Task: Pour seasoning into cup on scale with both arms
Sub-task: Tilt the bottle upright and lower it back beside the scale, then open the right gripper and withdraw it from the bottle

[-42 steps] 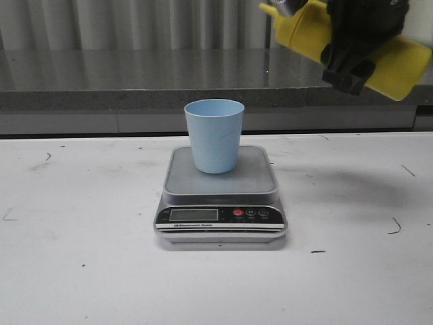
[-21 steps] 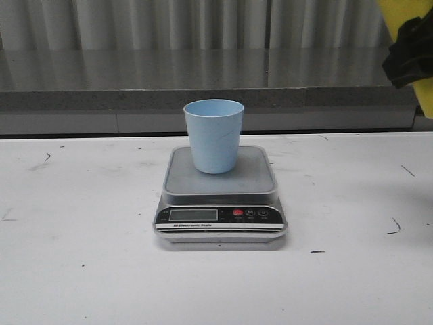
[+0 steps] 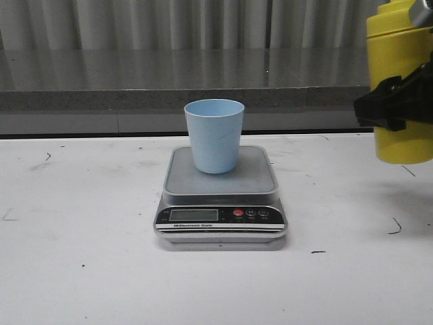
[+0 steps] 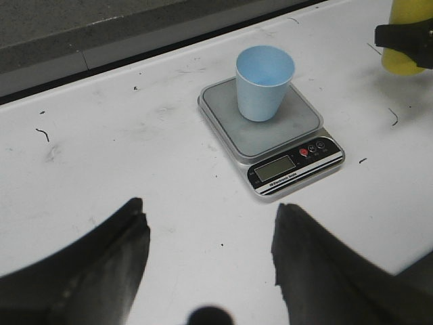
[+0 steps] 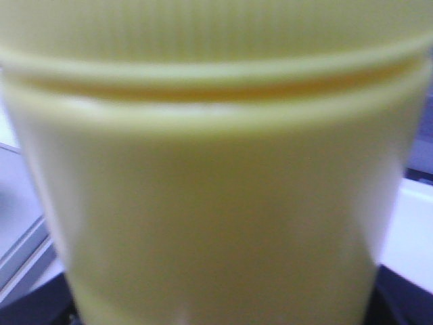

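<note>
Your right pincer (image 3: 396, 108) is clamped round the tall yellow plastic squeeze bottle (image 3: 399, 88), which hangs upright above the white table (image 3: 81, 257) at the right edge of the front view, well apart from the scale. The small light blue plastic tumbler (image 3: 214, 135) stands upright on the steel platform of the flat silver-grey digital scale (image 3: 220, 196), toward its back. Your left pincer (image 4: 210, 257) hovers with its jaws spread wide and nothing between them, short of the scale.
</note>
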